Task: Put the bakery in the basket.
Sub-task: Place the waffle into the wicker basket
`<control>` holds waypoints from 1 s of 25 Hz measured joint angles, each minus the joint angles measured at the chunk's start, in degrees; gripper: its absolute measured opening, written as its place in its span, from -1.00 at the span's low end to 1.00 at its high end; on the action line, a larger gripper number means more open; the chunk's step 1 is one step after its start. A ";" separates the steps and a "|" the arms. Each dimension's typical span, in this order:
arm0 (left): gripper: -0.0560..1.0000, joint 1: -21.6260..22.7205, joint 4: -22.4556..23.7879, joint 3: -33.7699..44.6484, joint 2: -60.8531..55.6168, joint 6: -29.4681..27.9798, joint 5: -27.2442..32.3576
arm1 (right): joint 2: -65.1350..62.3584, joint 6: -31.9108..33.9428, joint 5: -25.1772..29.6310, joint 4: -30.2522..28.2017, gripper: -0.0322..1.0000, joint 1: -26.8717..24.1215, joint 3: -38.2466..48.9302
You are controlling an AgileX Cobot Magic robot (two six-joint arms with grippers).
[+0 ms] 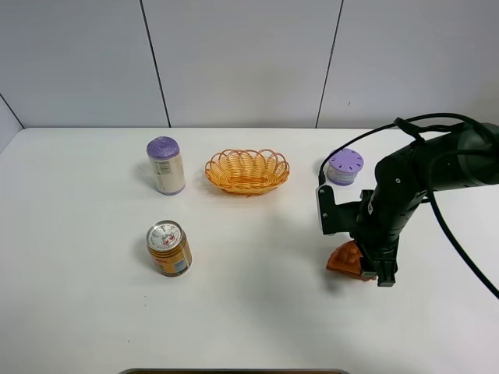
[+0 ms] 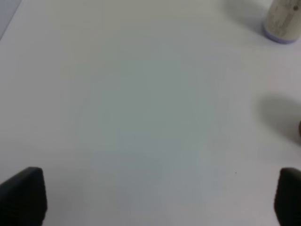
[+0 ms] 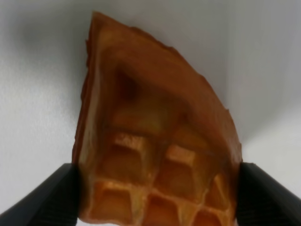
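Note:
The bakery is an orange-brown toy waffle wedge (image 1: 345, 258) at the right of the table, under my right arm. In the right wrist view the waffle (image 3: 155, 155) fills the frame with a black finger (image 3: 51, 200) touching each side. My right gripper (image 1: 366, 265) is shut on it, low over the table; I cannot tell if it is lifted. The yellow-orange woven basket (image 1: 247, 171) stands empty at the back middle, well left of the waffle. My left gripper (image 2: 160, 197) is open over bare table and out of the exterior view.
A white bottle with a purple cap (image 1: 165, 165) stands left of the basket and shows in the left wrist view (image 2: 282, 21). A brown-orange jar stands at front left. A purple-lidded container (image 1: 345, 167) sits behind the right arm.

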 joint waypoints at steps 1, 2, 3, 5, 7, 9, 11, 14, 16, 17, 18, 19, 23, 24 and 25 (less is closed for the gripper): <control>0.97 0.00 0.00 0.00 0.00 0.00 0.00 | 0.00 0.00 0.00 -0.14 0.32 0.00 0.00; 0.97 0.00 0.00 0.00 0.00 0.00 0.00 | 0.00 0.00 0.00 -0.21 0.32 0.00 0.00; 0.97 0.00 0.00 0.00 0.00 0.00 0.00 | 0.00 0.00 0.00 -0.20 0.32 0.00 0.00; 0.97 0.00 0.00 0.00 0.00 0.00 0.00 | 0.00 0.00 0.00 -0.20 0.32 0.00 0.00; 0.97 0.00 0.00 0.00 0.00 0.00 0.00 | 0.00 0.00 0.00 -0.20 0.32 0.00 0.00; 0.97 0.00 0.00 0.00 0.00 0.00 0.00 | 0.00 0.00 0.00 -0.20 0.32 0.00 0.00; 0.97 0.00 0.00 0.00 0.00 0.00 0.00 | 0.00 0.00 0.00 -0.20 0.32 0.00 0.00; 0.97 0.00 0.00 0.00 0.00 0.00 0.00 | 0.00 0.00 0.00 -0.20 0.32 0.00 0.00; 0.97 0.00 0.00 0.00 0.00 0.00 0.00 | 0.00 0.00 0.00 -0.20 0.32 0.00 0.00; 0.97 0.00 0.00 0.00 0.00 0.00 0.00 | 0.00 0.00 0.00 -0.20 0.32 0.00 0.00; 0.97 0.00 0.00 0.00 0.00 0.00 0.00 | 0.00 0.00 0.00 -0.20 0.32 0.00 0.00; 0.97 0.00 0.00 0.00 0.00 0.00 0.00 | 0.00 0.00 0.00 -0.20 0.32 0.00 0.00; 0.97 0.00 0.00 0.00 0.00 0.00 0.00 | 0.00 0.00 0.00 -0.24 0.32 0.00 0.00; 0.97 0.00 0.00 0.00 0.00 0.00 0.00 | 0.00 0.00 0.00 -0.24 0.32 0.00 0.00; 0.97 0.00 0.00 0.00 0.00 0.00 0.00 | 0.00 0.00 0.00 -0.24 0.32 0.00 0.00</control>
